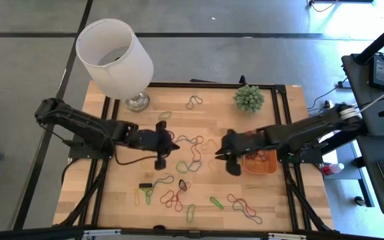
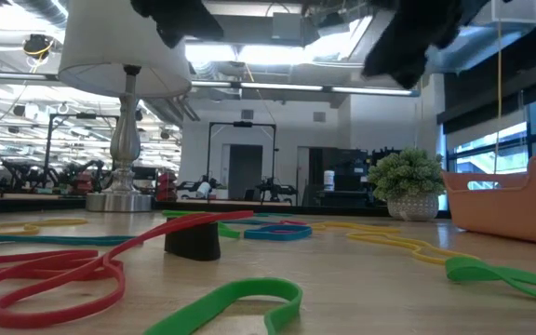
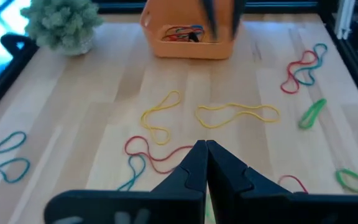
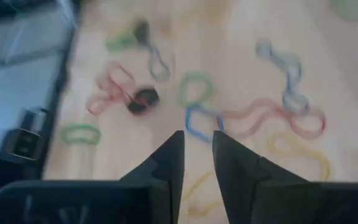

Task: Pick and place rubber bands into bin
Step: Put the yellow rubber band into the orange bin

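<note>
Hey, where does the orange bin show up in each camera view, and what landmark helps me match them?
High view: the bin sits right of centre, partly under the right arm.
Low view: its orange wall shows at the right edge.
Left wrist view: top centre, rubber bands inside.
Right wrist view: not in it.
Shared landmark: the little plant, beside the bin in the low view and left wrist view.

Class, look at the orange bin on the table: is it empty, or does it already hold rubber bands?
Not empty. The left wrist view shows a few rubber bands, red and darker ones, lying tangled inside the orange bin. Many more lie on the table.
</note>
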{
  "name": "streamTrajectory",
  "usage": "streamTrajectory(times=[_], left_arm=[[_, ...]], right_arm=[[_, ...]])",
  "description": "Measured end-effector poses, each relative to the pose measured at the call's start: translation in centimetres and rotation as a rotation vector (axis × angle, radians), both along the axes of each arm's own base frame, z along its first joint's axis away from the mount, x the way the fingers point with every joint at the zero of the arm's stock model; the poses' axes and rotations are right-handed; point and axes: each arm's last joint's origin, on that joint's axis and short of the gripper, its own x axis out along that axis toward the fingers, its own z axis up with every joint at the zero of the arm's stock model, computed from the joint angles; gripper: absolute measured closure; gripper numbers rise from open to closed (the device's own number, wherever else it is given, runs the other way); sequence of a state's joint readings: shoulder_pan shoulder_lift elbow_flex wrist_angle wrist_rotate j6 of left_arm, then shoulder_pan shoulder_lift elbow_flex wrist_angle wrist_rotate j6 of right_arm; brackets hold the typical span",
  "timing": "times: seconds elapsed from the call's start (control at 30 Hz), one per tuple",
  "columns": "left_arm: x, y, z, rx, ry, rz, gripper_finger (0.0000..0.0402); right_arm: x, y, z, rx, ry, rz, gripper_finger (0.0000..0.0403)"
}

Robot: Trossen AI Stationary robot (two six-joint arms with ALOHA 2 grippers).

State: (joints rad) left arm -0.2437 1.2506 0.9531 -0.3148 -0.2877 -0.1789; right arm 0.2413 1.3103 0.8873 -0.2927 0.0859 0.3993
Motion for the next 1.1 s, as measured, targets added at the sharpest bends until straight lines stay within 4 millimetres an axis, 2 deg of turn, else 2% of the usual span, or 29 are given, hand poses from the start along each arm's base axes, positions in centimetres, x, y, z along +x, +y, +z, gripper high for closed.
streamTrajectory(times=[0.13,0.27,0.47,0.53,0.73,0.97,1.1], left_arm=[[-0.6,-1.0,-1.3,0.018,0.000,-0.062,0.0400],[-1.5,-1.6,-3.1,-0.046,-0.047,-0.112,0.0401],[-3.2,-1.8,-5.0,-0.088,-0.121,-0.144,0.0399],[-3.7,-1.7,-5.3,-0.094,-0.122,-0.154,0.0400],[-4.6,-1.4,-5.4,-0.107,-0.119,-0.200,0.0399],[-4.8,-1.0,-5.4,-0.052,-0.090,-0.292,0.0400],[-4.9,-0.2,-5.7,-0.074,-0.047,-0.341,0.0399]], right_arm=[[3.0,0.7,-1.5,-0.013,0.245,-0.051,0.0302],[5.6,1.2,-3.4,-0.007,0.471,-0.151,0.0283],[8.6,1.7,-6.2,0.123,0.663,-0.460,0.0251],[9.3,1.9,-7.1,0.180,0.709,-0.513,0.0239],[10.0,2.3,-9.8,0.292,0.804,-0.660,0.0193],[10.3,2.5,-11.1,0.345,0.827,-0.710,0.0130],[10.6,2.8,-11.8,0.369,0.819,-0.738,0.0117]])
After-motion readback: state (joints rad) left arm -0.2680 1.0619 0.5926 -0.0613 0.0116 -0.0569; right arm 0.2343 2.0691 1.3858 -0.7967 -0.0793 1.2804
